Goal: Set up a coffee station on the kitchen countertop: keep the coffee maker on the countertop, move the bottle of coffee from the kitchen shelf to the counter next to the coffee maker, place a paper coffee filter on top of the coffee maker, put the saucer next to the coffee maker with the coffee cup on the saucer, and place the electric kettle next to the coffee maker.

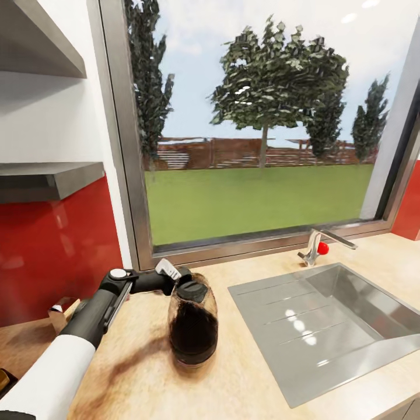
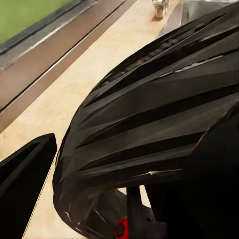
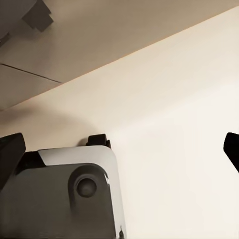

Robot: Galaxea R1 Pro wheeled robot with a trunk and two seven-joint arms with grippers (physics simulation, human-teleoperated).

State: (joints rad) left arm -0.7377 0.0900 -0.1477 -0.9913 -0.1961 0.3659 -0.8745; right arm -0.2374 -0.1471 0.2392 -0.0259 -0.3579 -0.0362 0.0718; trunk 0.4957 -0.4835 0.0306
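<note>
On the counter [image 1: 146, 373], at about seven o'clock from the tap [image 1: 318, 248] and nine o'clock from the sink [image 1: 350, 326], stands the kettle [image 1: 193, 324], upright. At its top, the left claw [image 1: 175, 274] meets the handle; whether it pinches cannot be told. The right claw's fingers [image 3: 10, 152] stand spread, holding nothing. No coffee maker shows nearby, so the kettle probably needs carrying: grip the handle firmly, lift straight, keep it level.
</note>
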